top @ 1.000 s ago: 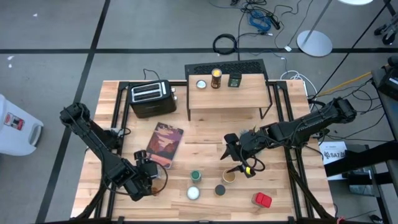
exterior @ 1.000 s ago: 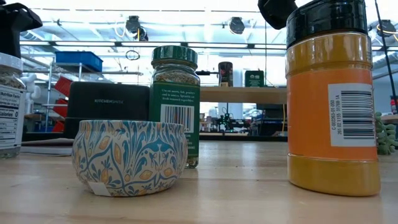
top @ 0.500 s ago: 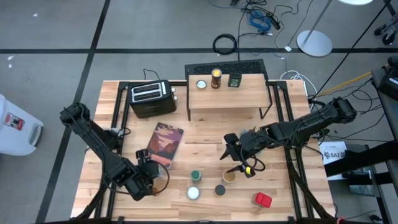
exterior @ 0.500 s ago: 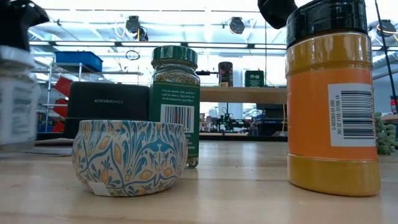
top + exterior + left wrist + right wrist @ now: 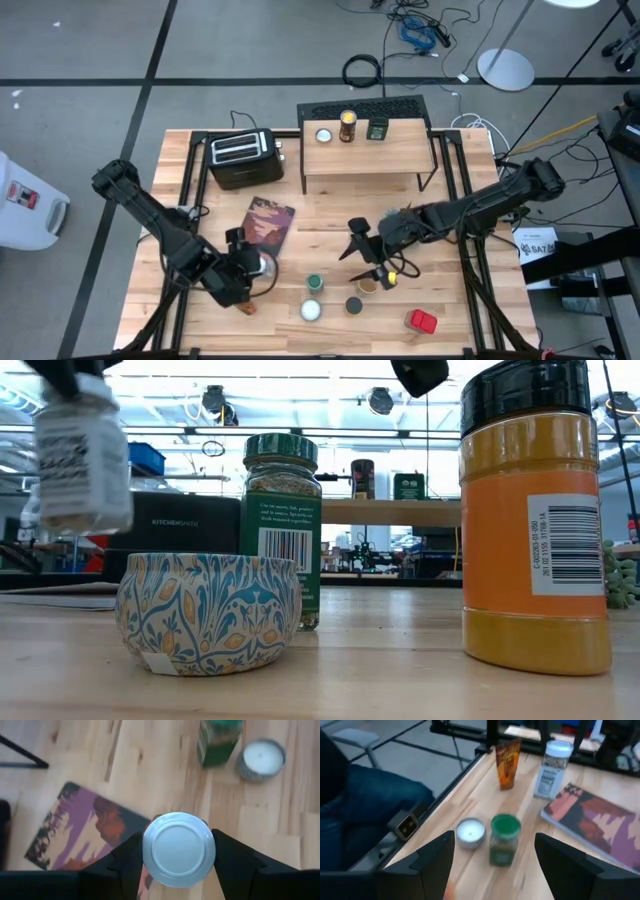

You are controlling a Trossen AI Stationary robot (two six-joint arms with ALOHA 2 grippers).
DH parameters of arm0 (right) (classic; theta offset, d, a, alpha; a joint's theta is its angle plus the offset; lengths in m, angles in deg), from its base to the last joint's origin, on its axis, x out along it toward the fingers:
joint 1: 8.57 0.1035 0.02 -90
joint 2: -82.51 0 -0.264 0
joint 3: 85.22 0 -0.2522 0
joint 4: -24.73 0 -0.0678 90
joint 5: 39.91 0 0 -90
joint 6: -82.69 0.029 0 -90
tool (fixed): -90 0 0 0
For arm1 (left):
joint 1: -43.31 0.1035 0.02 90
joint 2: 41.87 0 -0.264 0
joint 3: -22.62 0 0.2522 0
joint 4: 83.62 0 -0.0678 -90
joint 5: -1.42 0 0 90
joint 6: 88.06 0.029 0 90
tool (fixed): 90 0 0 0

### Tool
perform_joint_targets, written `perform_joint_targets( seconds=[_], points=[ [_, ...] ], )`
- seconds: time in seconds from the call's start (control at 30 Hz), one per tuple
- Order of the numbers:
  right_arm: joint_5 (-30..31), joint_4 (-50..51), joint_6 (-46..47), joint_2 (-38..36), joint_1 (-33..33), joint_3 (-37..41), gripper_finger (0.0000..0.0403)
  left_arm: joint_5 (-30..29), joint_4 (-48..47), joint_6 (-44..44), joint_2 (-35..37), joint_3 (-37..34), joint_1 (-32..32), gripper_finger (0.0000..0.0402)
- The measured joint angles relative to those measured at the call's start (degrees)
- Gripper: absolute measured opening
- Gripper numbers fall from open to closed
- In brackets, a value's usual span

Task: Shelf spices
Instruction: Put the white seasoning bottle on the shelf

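Holding a white-capped jar (image 5: pixel 179 849) between its fingers, my left end effector (image 5: pixel 250 272) hangs above the near left part of the table (image 5: pixel 460 330), beside the book (image 5: pixel 265 226); in the low view that jar (image 5: pixel 82 455) is clear of the wood. My right end effector (image 5: pixel 365 262) hovers with its fingers spread wide and nothing between them, well above the table behind the orange bottle with the black cap (image 5: pixel 535 510).

Nearest the front edge sit the red tin (image 5: pixel 422 321), the patterned tin with the white top (image 5: pixel 311 310) and the orange bottle (image 5: pixel 353 305); just behind them stands the green-capped jar (image 5: pixel 315 284). I judge these, plus the jar in hand, all remain to be shelved.

Farther back, the shelf (image 5: pixel 400 155) already carries three items: a white-topped tin (image 5: pixel 324 135), a tall brown jar (image 5: pixel 347 126) and a dark green tin (image 5: pixel 378 129). Roughly a third done, I would say.

The toaster (image 5: pixel 241 158) stands just left of the shelf, and the book lies between my left arm and it, so I would carry the jar high over both.
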Motion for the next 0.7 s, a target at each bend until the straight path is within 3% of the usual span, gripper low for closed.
perform_joint_targets(
  seconds=[0.2,0.33,0.7],
  points=[
    [5.18,-7.92,-1.61,4.41,0.0,0.0,0.0263,0.07,0.37,7.74,0.11,4.07,3.85,0.0203],
    [5.55,-14.13,-1.8,6.51,-0.02,0.0,0.0263,0.22,0.17,12.22,0.11,6.57,6.56,0.0203],
    [9.51,-23.42,-3.31,7.26,-0.04,0.0,0.0263,0.91,2.73,23.08,0.13,11.87,13.92,0.0203]
  ],
)
